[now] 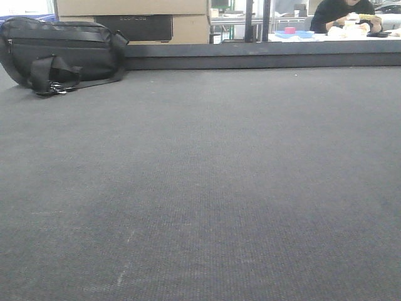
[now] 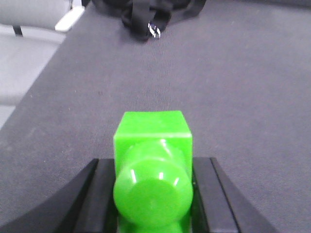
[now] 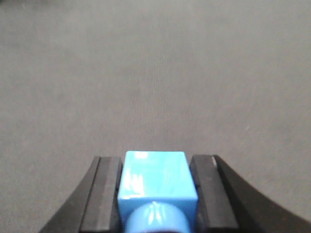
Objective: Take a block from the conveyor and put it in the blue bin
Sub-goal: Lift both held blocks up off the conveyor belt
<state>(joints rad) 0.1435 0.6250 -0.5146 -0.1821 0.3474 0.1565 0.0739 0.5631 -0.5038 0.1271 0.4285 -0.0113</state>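
Pinched in the left gripper (image 2: 153, 167), jaws closed onto its flanks: a green block (image 2: 152, 131). Likewise clamped between the narrowed jaws of the right gripper (image 3: 155, 167): a blue block (image 3: 154, 177). Beyond both, mostly the dark woven conveyor (image 1: 200, 188). Judged as the carry stage, grab done; next, hauling over to the blue bin, nowhere seen here for certain. Farther off, a black bag (image 1: 59, 50) beside the rail (image 1: 263, 59).
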